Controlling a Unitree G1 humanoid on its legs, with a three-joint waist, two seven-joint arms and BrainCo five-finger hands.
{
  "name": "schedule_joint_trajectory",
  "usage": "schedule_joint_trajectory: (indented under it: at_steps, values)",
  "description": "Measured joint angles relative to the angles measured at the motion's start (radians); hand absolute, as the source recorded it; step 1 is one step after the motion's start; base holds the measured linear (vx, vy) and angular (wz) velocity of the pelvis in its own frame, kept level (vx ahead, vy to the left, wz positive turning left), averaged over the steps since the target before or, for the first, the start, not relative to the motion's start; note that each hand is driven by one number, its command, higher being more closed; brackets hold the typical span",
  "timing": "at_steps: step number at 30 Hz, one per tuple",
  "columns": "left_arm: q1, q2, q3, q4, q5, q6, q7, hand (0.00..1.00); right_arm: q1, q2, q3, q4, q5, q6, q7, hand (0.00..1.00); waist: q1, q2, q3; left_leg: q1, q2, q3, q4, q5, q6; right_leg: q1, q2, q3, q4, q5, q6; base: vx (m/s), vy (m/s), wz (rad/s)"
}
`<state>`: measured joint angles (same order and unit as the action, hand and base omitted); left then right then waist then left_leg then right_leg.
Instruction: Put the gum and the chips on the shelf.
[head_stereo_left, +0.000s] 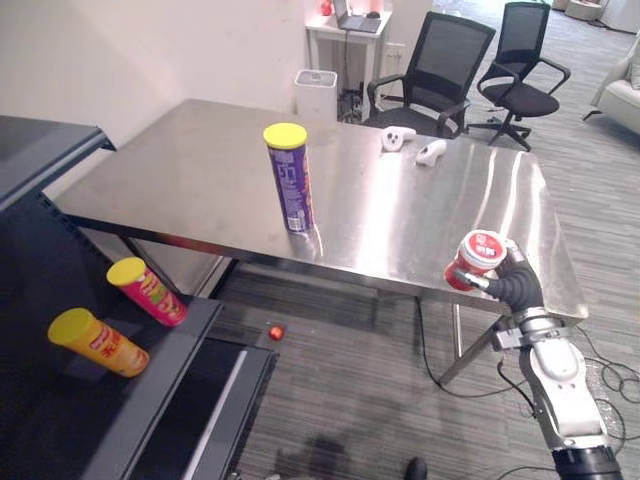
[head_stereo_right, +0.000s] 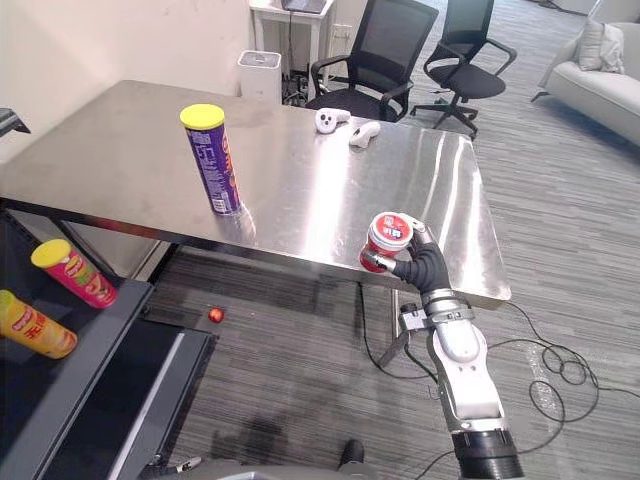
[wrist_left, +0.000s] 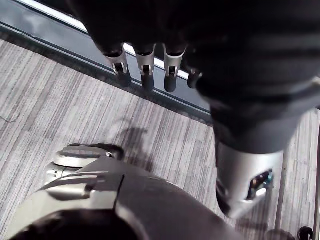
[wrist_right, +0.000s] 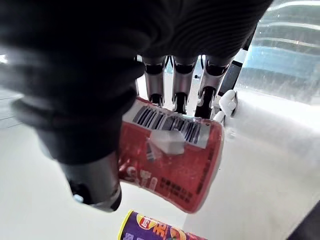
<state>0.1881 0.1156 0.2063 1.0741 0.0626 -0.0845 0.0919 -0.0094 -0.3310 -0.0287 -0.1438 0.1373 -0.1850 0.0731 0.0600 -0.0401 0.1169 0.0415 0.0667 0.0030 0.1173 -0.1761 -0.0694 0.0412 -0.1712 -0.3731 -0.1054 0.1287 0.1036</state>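
On the dark shelf (head_stereo_left: 165, 375) at far left, a yellow chips can (head_stereo_left: 97, 342) and a red chips can (head_stereo_left: 147, 291) stand upright, near each other. A purple chips can (head_stereo_left: 290, 180) stands upright on the steel table (head_stereo_left: 190, 170), left of centre. Two white controllers (head_stereo_left: 398, 138) rest near the far edge. The left hand (wrist_left: 225, 75) hangs over carpet, fingers (wrist_left: 146, 75) straight, holding nothing. At right, the right hand (head_stereo_left: 517, 283) curls around the red gum tub (head_stereo_left: 477, 258), tilted above the table's near edge.
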Motion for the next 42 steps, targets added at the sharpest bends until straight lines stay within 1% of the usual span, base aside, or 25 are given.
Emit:
schedule_joint_trajectory:
  at_steps: [4,5,6,7,8,9,10,11,12,13,14,15,16,20,23,29,31,34,35,36,37,38,39,41,42]
  values:
    - [-0.002,-0.016,0.026,0.000,-0.002,0.000,0.003,0.00,-0.034,-0.001,0.029,0.027,0.021,0.000,-0.004,1.00,0.007,0.024,0.017,-0.088,-0.004,-0.126,0.027,0.035,-0.017,-0.009,0.003,-0.120,0.024,-0.018,-0.017,-0.09,-0.082,0.92]
    - [-0.008,-0.021,0.026,0.001,-0.002,0.002,0.005,0.00,-0.056,-0.002,0.033,0.039,0.021,-0.001,-0.005,1.00,0.011,0.035,0.024,-0.110,0.001,-0.146,0.015,0.053,-0.021,-0.028,-0.001,-0.156,0.059,-0.046,-0.026,-0.10,-0.084,0.88]
    - [-0.009,-0.030,0.026,0.000,-0.002,0.002,0.010,0.00,-0.070,-0.002,0.033,0.042,0.021,0.000,-0.011,1.00,0.030,0.052,0.031,-0.116,0.023,-0.138,-0.018,0.056,0.024,-0.045,-0.001,-0.183,0.097,-0.067,-0.044,-0.10,-0.102,0.82]
    - [-0.005,-0.029,0.027,0.001,-0.003,0.003,0.012,0.00,-0.071,0.000,0.035,0.041,0.020,0.000,-0.013,1.00,0.034,0.052,0.031,-0.115,0.036,-0.098,-0.043,0.057,0.068,-0.050,-0.002,-0.190,0.106,-0.077,-0.053,-0.07,-0.129,0.83]
    - [-0.007,-0.023,0.036,0.002,-0.004,0.003,0.015,0.00,-0.071,0.002,0.037,0.038,0.020,0.000,-0.015,1.00,0.030,0.036,0.025,-0.103,0.064,0.006,-0.101,0.027,0.152,-0.051,-0.004,-0.199,0.089,-0.079,-0.064,-0.03,-0.126,1.02]
    - [-0.012,-0.023,0.060,0.009,-0.004,0.004,0.020,0.00,-0.077,-0.003,0.015,0.033,0.019,-0.003,-0.025,1.00,0.026,0.025,0.022,-0.143,0.094,0.145,-0.014,0.053,0.130,-0.056,-0.023,-0.245,0.080,-0.078,-0.063,-0.01,-0.094,1.04]
    - [-0.018,-0.027,0.072,0.014,-0.004,0.006,0.020,0.00,-0.078,-0.005,-0.006,0.034,0.019,-0.002,-0.031,1.00,0.028,0.034,0.022,-0.162,0.111,0.206,0.052,0.092,0.155,-0.061,-0.028,-0.273,0.100,-0.080,-0.064,0.05,-0.027,1.29]
    - [-0.023,-0.031,0.063,0.010,-0.002,0.008,0.022,0.00,-0.069,0.001,-0.047,0.035,0.019,0.001,-0.044,1.00,0.011,0.058,0.023,-0.197,0.131,0.294,0.110,0.191,0.130,-0.062,-0.035,-0.320,0.170,-0.128,-0.063,0.00,-0.026,1.49]
    - [-0.023,-0.025,0.040,-0.010,-0.001,0.005,0.022,0.00,-0.049,0.008,-0.076,0.036,0.019,0.002,-0.052,1.00,-0.010,0.038,0.017,-0.180,0.105,0.293,0.028,0.269,0.116,-0.062,-0.058,-0.331,0.182,-0.164,-0.103,-0.02,0.007,1.60]
    - [-0.026,-0.022,0.039,-0.019,-0.001,0.004,0.022,0.00,-0.044,0.014,-0.084,0.032,0.019,0.001,-0.054,1.00,-0.017,0.026,0.008,-0.154,0.079,0.279,-0.046,0.316,0.107,-0.055,-0.072,-0.352,0.171,-0.167,-0.085,-0.06,-0.016,1.39]
    - [-0.043,-0.022,0.036,-0.005,-0.001,0.010,0.022,0.00,-0.045,0.022,-0.105,0.029,0.019,-0.004,-0.058,1.00,-0.026,0.022,0.014,-0.163,0.103,0.362,0.067,0.222,0.099,-0.046,-0.080,-0.415,0.178,-0.157,-0.063,-0.02,0.016,0.86]
    - [-0.041,-0.029,0.037,-0.002,-0.001,0.010,0.024,0.00,-0.038,0.031,-0.113,0.029,0.019,-0.004,-0.064,1.00,-0.025,0.025,0.013,-0.155,0.109,0.389,0.111,0.182,0.084,-0.039,-0.083,-0.429,0.180,-0.156,-0.063,0.01,0.010,0.99]
    - [-0.044,-0.031,0.032,-0.001,0.002,0.009,0.019,0.00,-0.017,0.039,-0.125,0.029,0.019,-0.003,-0.071,1.00,-0.032,0.035,0.005,-0.124,0.099,0.417,0.107,0.150,0.047,-0.032,-0.086,-0.469,0.180,-0.155,-0.061,0.00,0.085,0.93]
    - [-0.055,-0.042,0.003,-0.017,0.002,0.008,0.017,0.00,0.020,0.041,-0.168,0.030,0.018,0.008,-0.079,1.00,-0.053,0.079,-0.016,-0.062,0.068,0.456,-0.113,0.160,0.012,-0.027,-0.071,-0.583,0.187,-0.137,-0.041,-0.08,0.193,0.90]
    - [-0.041,-0.021,0.004,-0.016,0.026,0.009,0.015,0.00,0.020,0.092,-0.166,0.029,0.015,0.008,-0.080,1.00,-0.028,0.036,-0.010,-0.037,0.038,0.440,-0.162,0.171,0.022,-0.009,-0.082,-0.596,0.172,-0.108,-0.033,-0.07,0.167,0.28]
    - [0.017,-0.027,0.040,-0.012,0.040,0.011,0.012,0.00,0.015,0.104,-0.157,0.045,-0.023,0.011,-0.087,1.00,-0.013,0.026,-0.004,-0.019,-0.021,0.420,-0.212,0.187,0.056,-0.003,-0.125,-0.586,0.178,-0.070,-0.023,-0.03,0.113,0.09]
    - [0.031,-0.030,0.058,-0.010,0.040,0.014,0.013,0.00,0.010,0.104,-0.155,0.057,-0.025,0.011,-0.091,1.00,-0.003,0.024,0.001,-0.015,-0.023,0.417,-0.212,0.183,0.061,-0.006,-0.146,-0.561,0.221,-0.070,-0.023,-0.01,0.061,0.07]
    - [0.051,-0.028,0.058,-0.012,0.039,0.021,0.013,0.00,0.001,0.104,-0.136,0.087,-0.035,0.013,-0.101,1.00,0.005,0.022,0.014,0.001,-0.019,0.388,-0.212,0.162,0.072,-0.039,-0.214,-0.478,0.406,-0.072,-0.027,0.02,0.077,0.29]
    - [0.051,-0.019,0.057,-0.018,0.039,0.021,0.012,0.00,0.001,0.103,-0.133,0.087,-0.047,0.013,-0.104,1.00,-0.002,0.014,0.025,0.000,-0.025,0.352,-0.197,0.157,0.080,-0.078,-0.254,-0.356,0.527,-0.066,-0.082,0.05,0.065,0.73]
    - [0.050,-0.013,0.054,-0.020,0.039,0.021,0.012,0.00,0.002,0.102,-0.133,0.087,-0.051,0.014,-0.105,1.00,-0.010,0.010,0.036,-0.002,-0.026,0.323,-0.180,0.152,0.089,-0.107,-0.260,-0.272,0.588,-0.056,-0.150,0.09,0.073,1.27]
    - [0.041,0.002,0.048,-0.018,0.039,0.022,0.013,0.00,0.017,0.105,-0.133,0.086,-0.051,0.014,-0.103,1.00,-0.030,0.019,0.055,-0.018,-0.007,0.239,-0.143,0.141,0.102,-0.195,-0.182,0.033,0.664,-0.120,-0.136,0.06,0.040,1.24]
    - [0.035,0.010,0.045,-0.019,0.038,0.022,0.014,0.00,0.024,0.105,-0.134,0.080,-0.051,0.015,-0.099,1.00,-0.035,0.021,0.056,-0.028,0.004,0.205,-0.134,0.141,0.103,-0.205,-0.122,0.140,0.637,-0.178,-0.095,0.08,0.014,1.67]
    - [0.016,0.029,0.046,-0.019,0.036,0.020,0.017,0.00,0.037,0.103,-0.144,0.061,-0.051,0.015,-0.086,1.00,-0.036,0.012,0.063,-0.046,0.006,0.134,-0.122,0.142,0.105,-0.220,-0.025,0.340,0.563,-0.238,-0.066,0.05,-0.028,1.29]
    - [-0.008,0.043,0.046,-0.015,0.026,0.020,0.018,0.00,0.053,0.104,-0.161,0.032,-0.051,0.013,-0.085,1.00,-0.038,-0.007,0.071,-0.066,-0.022,0.052,-0.092,0.138,0.105,-0.221,0.008,0.450,0.494,-0.245,-0.051,0.06,-0.063,1.55]
    - [-0.022,0.044,0.048,-0.015,0.021,0.016,0.018,0.00,0.062,0.103,-0.168,0.017,-0.051,0.012,-0.086,1.00,-0.053,-0.016,0.075,-0.082,-0.049,-0.020,-0.066,0.132,0.101,-0.218,0.018,0.500,0.460,-0.246,-0.033,0.06,-0.090,1.73]
